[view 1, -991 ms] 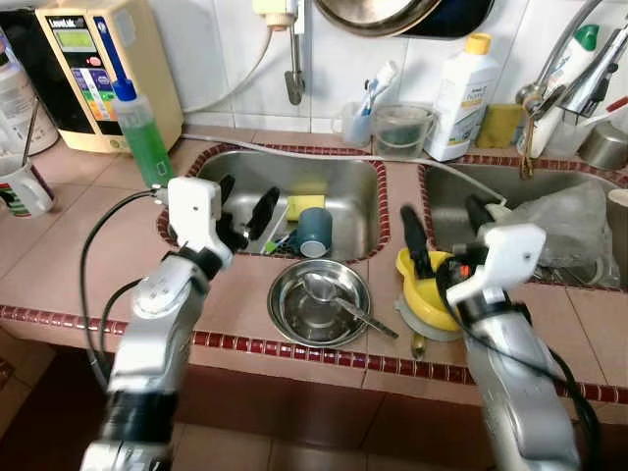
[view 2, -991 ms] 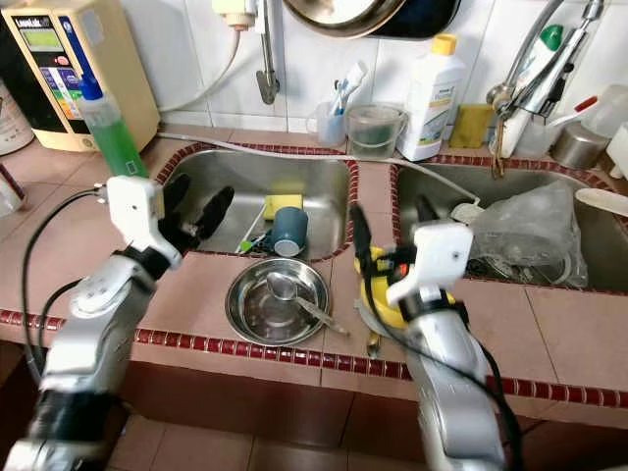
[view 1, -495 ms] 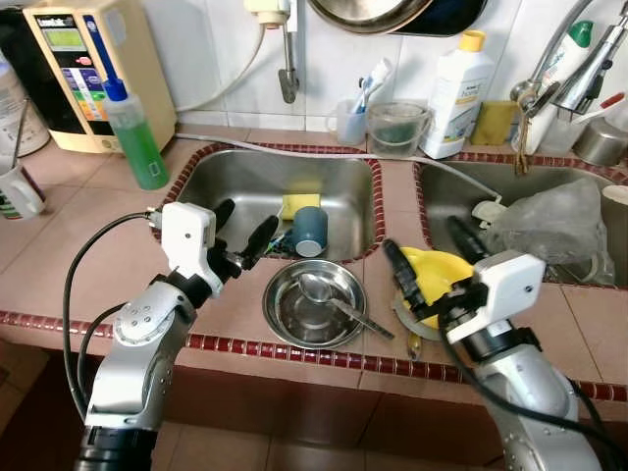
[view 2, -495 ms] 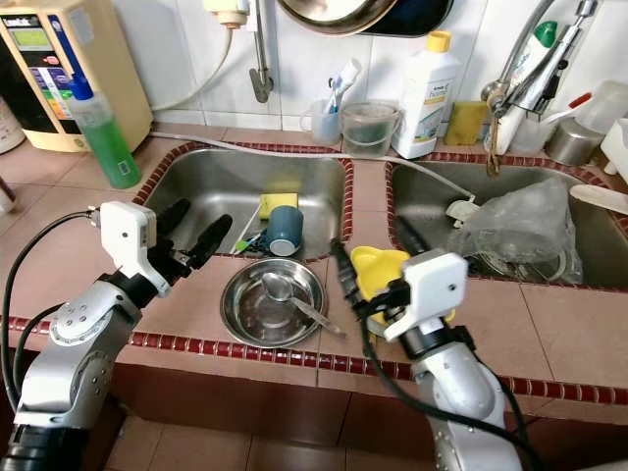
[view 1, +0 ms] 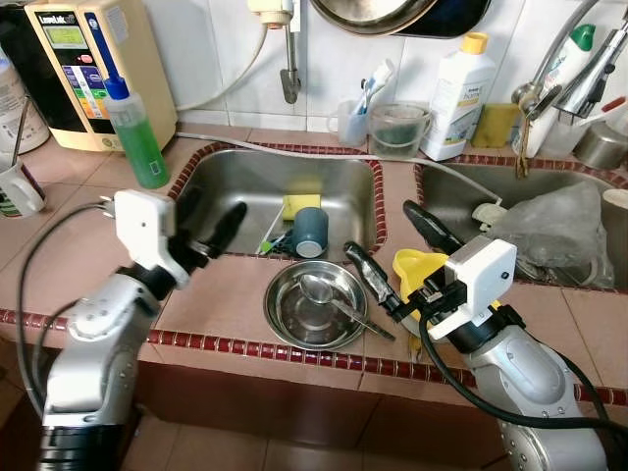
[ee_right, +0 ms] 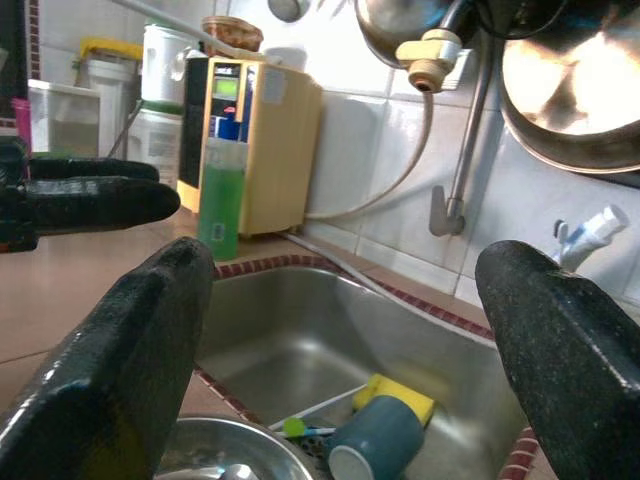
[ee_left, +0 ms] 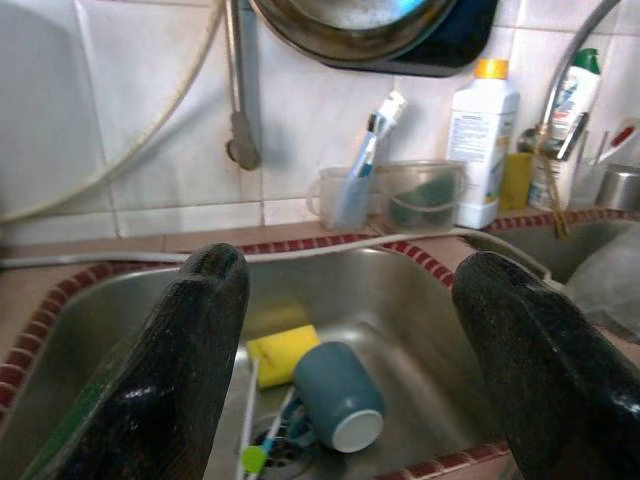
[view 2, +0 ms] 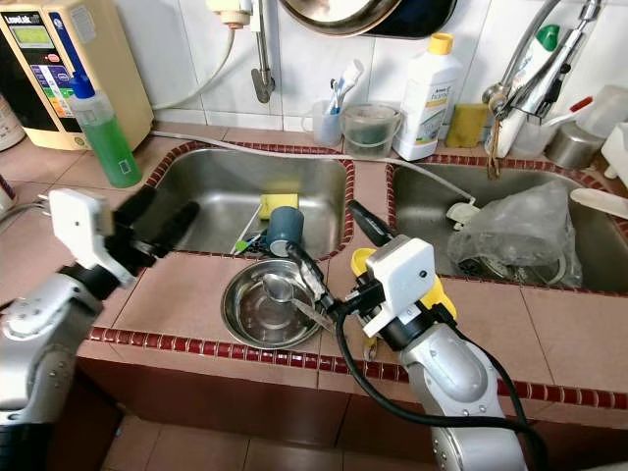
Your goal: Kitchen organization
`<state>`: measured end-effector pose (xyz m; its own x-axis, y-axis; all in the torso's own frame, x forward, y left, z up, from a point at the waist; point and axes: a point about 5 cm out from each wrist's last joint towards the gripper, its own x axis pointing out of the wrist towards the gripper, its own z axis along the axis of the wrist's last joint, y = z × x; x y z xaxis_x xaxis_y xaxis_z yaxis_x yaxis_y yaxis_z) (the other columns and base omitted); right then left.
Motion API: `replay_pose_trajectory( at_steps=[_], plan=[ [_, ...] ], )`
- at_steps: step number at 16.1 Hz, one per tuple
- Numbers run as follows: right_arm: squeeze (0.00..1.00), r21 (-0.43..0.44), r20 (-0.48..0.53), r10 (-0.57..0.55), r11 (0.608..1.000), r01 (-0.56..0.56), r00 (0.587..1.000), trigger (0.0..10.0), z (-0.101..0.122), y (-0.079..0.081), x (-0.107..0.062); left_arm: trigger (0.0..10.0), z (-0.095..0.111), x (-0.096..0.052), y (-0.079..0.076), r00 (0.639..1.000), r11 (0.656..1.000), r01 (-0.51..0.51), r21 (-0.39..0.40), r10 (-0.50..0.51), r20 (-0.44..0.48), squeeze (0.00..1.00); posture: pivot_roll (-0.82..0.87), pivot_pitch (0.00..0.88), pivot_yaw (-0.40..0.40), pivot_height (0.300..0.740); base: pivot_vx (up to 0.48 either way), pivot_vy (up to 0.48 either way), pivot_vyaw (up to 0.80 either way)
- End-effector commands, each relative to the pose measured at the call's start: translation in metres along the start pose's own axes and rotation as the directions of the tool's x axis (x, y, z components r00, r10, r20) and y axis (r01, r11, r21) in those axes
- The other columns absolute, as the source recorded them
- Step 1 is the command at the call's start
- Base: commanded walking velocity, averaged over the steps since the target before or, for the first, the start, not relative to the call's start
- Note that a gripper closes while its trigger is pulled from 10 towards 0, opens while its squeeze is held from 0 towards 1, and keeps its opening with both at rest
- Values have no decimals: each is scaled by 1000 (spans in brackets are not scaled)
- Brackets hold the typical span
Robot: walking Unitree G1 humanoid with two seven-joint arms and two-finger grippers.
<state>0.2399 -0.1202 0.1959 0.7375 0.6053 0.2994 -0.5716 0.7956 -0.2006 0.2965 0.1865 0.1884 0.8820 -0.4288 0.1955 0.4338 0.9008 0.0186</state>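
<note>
Now | left tool [view 1: 211, 224]: spread, empty | right tool [view 1: 397, 247]: spread, empty | dispenser [view 1: 86, 69] label: unreadable

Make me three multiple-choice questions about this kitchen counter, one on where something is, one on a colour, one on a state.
1. Where does the blue mug lie?
A. in the left sink
B. in the steel bowl
C. on the counter

2. What colour is the liquid in the bottle by the water machine?
A. red
B. green
C. clear

3. How is the right pincer?
A. shut on a spoon
B. shut on the funnel
C. open

Answers: 1 A, it lies on its side by the yellow sponge. 2 B, the contents look green. 3 C, its fingers are spread, holding nothing.
</note>
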Motion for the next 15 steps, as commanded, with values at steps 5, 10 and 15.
replay_pose_trajectory(
  at_steps=[5,10,15],
  plan=[
    [0,22,-71,4,1000,-2,997,10000,-17,4,-4,10000,-19,-10,-24,999,998,31,-62,-33,-35,0,-37,64,25,740,0,0,0],
    [0,15,6,-212,977,212,977,10000,-10,-18,2,10000,-10,1,-15,1000,998,12,-58,-12,-7,0,-43,54,33,740,0,0,0],
    [0,35,110,-456,890,455,883,10000,5,-47,3,10000,6,16,3,998,999,-43,-19,44,49,0,-54,35,43,740,0,0,0]
  ],
)
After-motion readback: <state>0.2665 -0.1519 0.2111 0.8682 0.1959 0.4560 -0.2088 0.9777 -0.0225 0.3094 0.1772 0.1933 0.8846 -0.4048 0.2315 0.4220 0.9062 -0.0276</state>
